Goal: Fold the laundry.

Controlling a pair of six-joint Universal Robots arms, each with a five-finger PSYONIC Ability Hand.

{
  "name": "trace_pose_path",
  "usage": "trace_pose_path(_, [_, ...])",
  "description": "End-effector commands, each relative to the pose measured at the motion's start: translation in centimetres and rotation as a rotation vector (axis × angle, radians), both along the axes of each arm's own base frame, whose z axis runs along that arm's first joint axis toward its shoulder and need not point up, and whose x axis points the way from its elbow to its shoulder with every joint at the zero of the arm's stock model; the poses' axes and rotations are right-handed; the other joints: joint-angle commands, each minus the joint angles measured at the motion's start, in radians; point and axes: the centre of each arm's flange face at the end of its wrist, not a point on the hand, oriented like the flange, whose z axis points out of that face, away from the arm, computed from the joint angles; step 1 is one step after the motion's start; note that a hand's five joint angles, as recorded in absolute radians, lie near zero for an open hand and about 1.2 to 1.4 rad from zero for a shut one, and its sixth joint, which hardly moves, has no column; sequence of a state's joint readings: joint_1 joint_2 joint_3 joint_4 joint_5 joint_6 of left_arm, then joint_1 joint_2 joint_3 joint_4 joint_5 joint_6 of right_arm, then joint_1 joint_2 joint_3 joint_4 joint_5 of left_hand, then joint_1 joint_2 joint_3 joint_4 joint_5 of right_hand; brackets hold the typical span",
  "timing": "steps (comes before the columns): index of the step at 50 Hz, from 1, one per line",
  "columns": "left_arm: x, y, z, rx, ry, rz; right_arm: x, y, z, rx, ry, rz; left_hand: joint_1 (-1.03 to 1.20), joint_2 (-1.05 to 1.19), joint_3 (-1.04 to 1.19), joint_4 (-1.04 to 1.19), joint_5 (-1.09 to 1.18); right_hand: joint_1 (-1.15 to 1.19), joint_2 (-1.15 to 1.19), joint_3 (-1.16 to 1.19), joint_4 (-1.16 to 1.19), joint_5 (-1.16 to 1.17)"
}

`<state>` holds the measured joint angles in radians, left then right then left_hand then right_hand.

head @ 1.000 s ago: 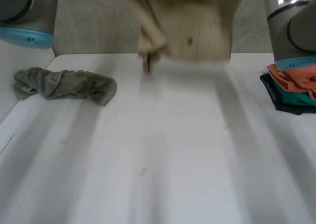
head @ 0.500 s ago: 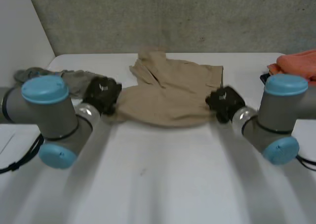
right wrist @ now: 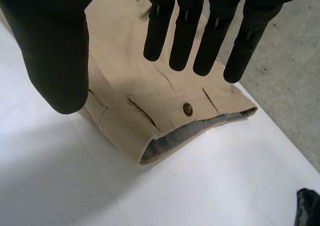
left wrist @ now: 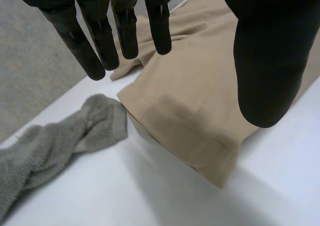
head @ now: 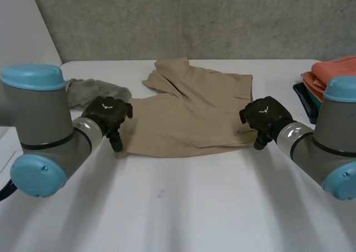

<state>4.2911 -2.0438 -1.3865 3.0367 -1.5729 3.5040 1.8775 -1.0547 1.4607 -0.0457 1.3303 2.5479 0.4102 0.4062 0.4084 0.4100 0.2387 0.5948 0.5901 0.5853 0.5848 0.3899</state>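
Nearest the camera, the white table (head: 183, 207) is bare across about the lower third of the head view, so there is plenty of room to drag or turn a garment toward the near edge. Both arms reach in from the sides at mid-height.

Further in, the left hand (head: 107, 114) hovers at centre left, over the hem end of the tan shorts (head: 189, 113). In its own wrist view its fingers (left wrist: 125, 31) hang straight and spread, the thumb stands apart, and they hold nothing. The right hand (head: 263, 116), at centre right, is over the waistband end. Its fingers (right wrist: 185, 36) are likewise straight and apart above the button (right wrist: 188, 109), with no cloth pinched.

The shorts lie mid-table, mostly flat, with the far part rumpled toward the upper centre. I judge them laid out and ready, with no tidy fold made yet.

At the upper left, a crumpled grey towel (head: 92, 89) touches the shorts' hem corner, so that side is crowded. It appears to be waiting its turn. At the right edge of the frame sits a stack of folded clothes (head: 328, 77), orange on top, which looks like finished work. It stands apart from the shorts but close to the right arm.

Beyond that, the far table edge runs along a concrete wall (head: 194, 18), which leaves little room there.
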Motion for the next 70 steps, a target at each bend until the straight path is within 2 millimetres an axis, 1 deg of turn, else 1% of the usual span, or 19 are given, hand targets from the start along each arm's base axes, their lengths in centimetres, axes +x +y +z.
trace_pose_path(1, [-0.4, -0.4, -2.4, 0.068, -0.007, 0.004, 0.0, 0.9, -0.2, -0.03, 0.073, 0.081, 0.109, 0.113, 0.11, 0.109, 0.105, 0.064, 0.069, 0.074, 0.074, 0.095])
trace_pose_path(16, [-1.4, -3.0, -5.5, 0.064, -0.053, -0.005, 1.0, -1.7, -4.3, -0.039, 0.028, 0.069, 0.273, 0.277, 0.275, 0.273, 0.27, 0.067, 0.072, 0.076, 0.077, 0.097])
trace_pose_path(22, [-1.3, -3.9, -6.3, 0.039, -0.105, -0.002, 1.3, -3.1, -5.5, -0.074, 0.033, 0.045, 0.604, 0.608, 0.606, 0.604, 0.601, 0.425, 0.429, 0.434, 0.435, 0.455])
trace_pose_path(25, [-1.2, -4.3, -6.3, 0.021, -0.118, 0.002, 1.3, -3.5, -5.8, -0.089, 0.043, 0.035, 0.984, 0.988, 0.986, 0.985, 0.981, 0.8, 0.805, 0.81, 0.81, 0.831])
trace_pose_path(30, [-1.2, -3.7, -5.2, 0.014, -0.11, -0.004, 1.1, -3.3, -5.4, -0.104, 0.045, 0.017, 0.986, 0.99, 0.988, 0.986, 0.983, 0.802, 0.806, 0.811, 0.811, 0.832])
trace_pose_path(36, [-1.1, -0.8, -2.2, 0.013, -0.099, -0.057, 1.0, -2.1, -3.3, -0.122, 0.08, 0.034, 0.986, 0.99, 0.988, 0.986, 0.983, 0.802, 0.806, 0.811, 0.811, 0.832])
trace_pose_path(40, [0.1, 2.1, -0.2, 0.058, -0.134, -0.076, 0.4, 0.4, -1.3, -0.025, 0.174, 0.082, 0.986, 0.99, 0.988, 0.986, 0.983, 0.802, 0.806, 0.811, 0.811, 0.832])
trace_pose_path(42, [0.7, 3.6, 0.1, 0.105, -0.166, -0.088, 0.1, 1.3, -0.7, 0.02, 0.209, 0.102, 0.986, 0.99, 0.988, 0.986, 0.983, 0.802, 0.806, 0.811, 0.811, 0.832])
trace_pose_path(43, [1.2, 5.1, 0.2, 0.159, -0.201, -0.111, -0.2, 1.9, -0.5, 0.052, 0.228, 0.113, 0.986, 0.99, 0.988, 0.986, 0.983, 0.802, 0.806, 0.811, 0.811, 0.832])
trace_pose_path(47, [1.9, 8.8, 0.3, 0.269, -0.243, -0.185, -2.0, 5.3, 0.0, 0.259, 0.338, 0.192, 0.986, 0.99, 0.988, 0.986, 0.983, 0.802, 0.806, 0.811, 0.811, 0.832])
trace_pose_path(51, [2.2, 11.7, -0.1, 0.358, -0.265, -0.25, -3.3, 7.3, 0.4, 0.382, 0.393, 0.264, 0.986, 0.99, 0.988, 0.986, 0.983, 0.802, 0.806, 0.811, 0.811, 0.832])
trace_pose_path(57, [2.2, 13.4, -0.6, 0.377, -0.309, -0.293, -5.1, 8.2, 0.6, 0.456, 0.435, 0.286, 0.986, 0.99, 0.988, 0.986, 0.983, 0.802, 0.806, 0.811, 0.811, 0.832])
trace_pose_path(60, [1.6, 12.5, 0.0, 0.324, -0.313, -0.291, -5.2, 7.7, 0.3, 0.445, 0.416, 0.274, 0.914, 0.918, 0.916, 0.914, 0.911, 0.802, 0.806, 0.811, 0.811, 0.832])
trace_pose_path(61, [1.4, 12.1, 0.3, 0.301, -0.307, -0.29, -5.2, 7.6, 0.2, 0.438, 0.407, 0.271, 0.654, 0.658, 0.656, 0.655, 0.651, 0.802, 0.806, 0.811, 0.811, 0.832])
trace_pose_path(62, [0.9, 11.1, 1.1, 0.251, -0.286, -0.285, -4.9, 7.4, -0.1, 0.429, 0.389, 0.266, 0.068, 0.072, 0.069, 0.068, 0.064, 0.802, 0.806, 0.811, 0.811, 0.832])
trace_pose_path(64, [0.3, 9.9, 2.0, 0.186, -0.257, -0.275, -4.7, 7.2, -0.4, 0.42, 0.371, 0.257, -0.236, -0.232, -0.234, -0.235, -0.239, 0.802, 0.806, 0.811, 0.811, 0.832])
trace_pose_path(68, [-1.4, 5.4, 4.6, -0.014, -0.15, -0.229, -4.1, 6.9, -0.8, 0.394, 0.323, 0.235, -0.236, -0.232, -0.234, -0.235, -0.239, 0.802, 0.806, 0.811, 0.811, 0.832])
trace_pose_path(69, [-2.0, 3.0, 5.0, -0.087, -0.11, -0.205, -4.0, 6.9, -0.9, 0.387, 0.312, 0.23, -0.224, -0.22, -0.222, -0.223, -0.227, 0.802, 0.806, 0.811, 0.811, 0.832])
trace_pose_path(70, [-2.2, 2.0, 5.2, -0.116, -0.098, -0.2, -3.7, 6.8, -1.0, 0.376, 0.294, 0.224, -0.191, -0.187, -0.189, -0.191, -0.194, 0.802, 0.806, 0.811, 0.811, 0.832])
